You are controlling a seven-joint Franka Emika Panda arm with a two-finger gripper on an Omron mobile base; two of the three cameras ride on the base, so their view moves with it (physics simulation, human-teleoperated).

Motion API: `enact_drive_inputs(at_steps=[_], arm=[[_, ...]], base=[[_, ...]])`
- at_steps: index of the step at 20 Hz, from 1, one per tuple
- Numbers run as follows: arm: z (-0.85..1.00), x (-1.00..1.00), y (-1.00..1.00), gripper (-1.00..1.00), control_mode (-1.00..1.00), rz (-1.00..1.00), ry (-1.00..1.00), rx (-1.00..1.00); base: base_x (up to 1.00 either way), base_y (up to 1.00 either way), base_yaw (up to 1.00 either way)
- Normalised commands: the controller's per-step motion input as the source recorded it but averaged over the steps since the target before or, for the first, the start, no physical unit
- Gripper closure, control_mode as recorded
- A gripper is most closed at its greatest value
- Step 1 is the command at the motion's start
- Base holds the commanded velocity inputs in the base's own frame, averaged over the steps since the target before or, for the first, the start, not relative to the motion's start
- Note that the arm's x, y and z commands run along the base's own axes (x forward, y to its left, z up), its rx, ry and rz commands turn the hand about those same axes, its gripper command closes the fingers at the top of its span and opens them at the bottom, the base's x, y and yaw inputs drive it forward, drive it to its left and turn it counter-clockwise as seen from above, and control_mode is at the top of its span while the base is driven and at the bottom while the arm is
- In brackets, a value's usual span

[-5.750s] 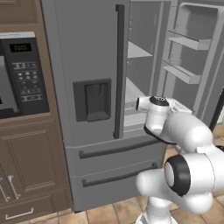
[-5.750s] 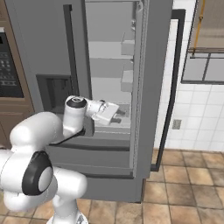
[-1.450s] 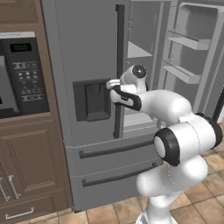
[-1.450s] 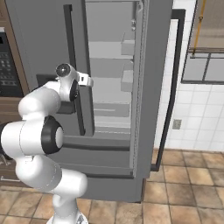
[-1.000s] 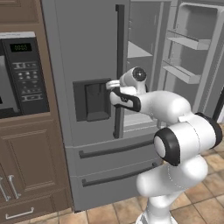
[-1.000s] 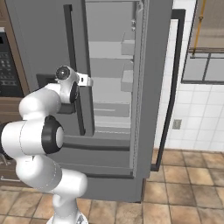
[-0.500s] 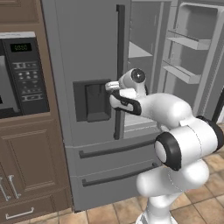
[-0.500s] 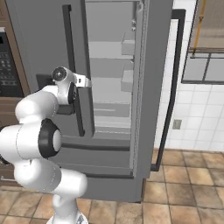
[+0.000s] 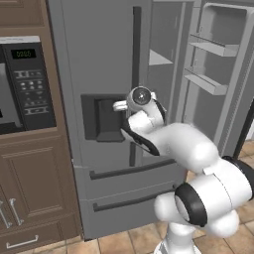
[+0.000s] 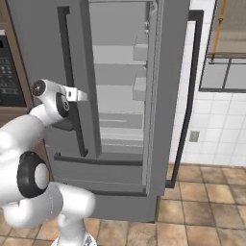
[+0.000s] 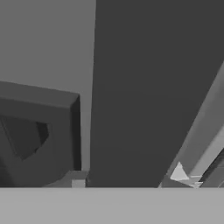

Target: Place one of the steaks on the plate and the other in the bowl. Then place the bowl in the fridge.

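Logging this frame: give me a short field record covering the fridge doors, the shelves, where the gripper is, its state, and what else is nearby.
fridge: grey, multi-door, two lower drawers
left door: slightly open, dark dispenser recess on its front
right door: swung open, door bins bare
shelves: nothing visible on them
gripper: at the left door's dark vertical handle, beside the recess
gripper state: cannot tell, fingertips hidden
nearby: microwave set in brown cabinets, tiled floor
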Motion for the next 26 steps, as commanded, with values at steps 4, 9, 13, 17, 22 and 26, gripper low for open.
enact_drive_inputs(at_steps=[4,9,13,17,22,26], arm=[[0.00,-0.83,0.66,1.00,-1.00,-0.21,0.03,-0.10],[0.00,-0.95,0.69,1.00,-1.00,-0.29,0.00,-0.10],[0.00,-0.44,0.54,1.00,-1.00,-0.28,0.00,-0.10],[0.00,-0.18,0.34,-1.00,-1.00,-0.24,0.00,-0.06],[0.00,-0.02,0.09,-1.00,-1.00,-0.15,0.00,-0.01],[-0.01,0.00,0.00,-1.00,-1.00,-0.05,0.00,0.00]], base=[[0.00,0.00,0.00],[0.00,0.00,0.00],[0.00,0.00,0.00],[0.00,0.00,0.00],[0.00,0.00,0.00],[0.00,0.00,0.00]])
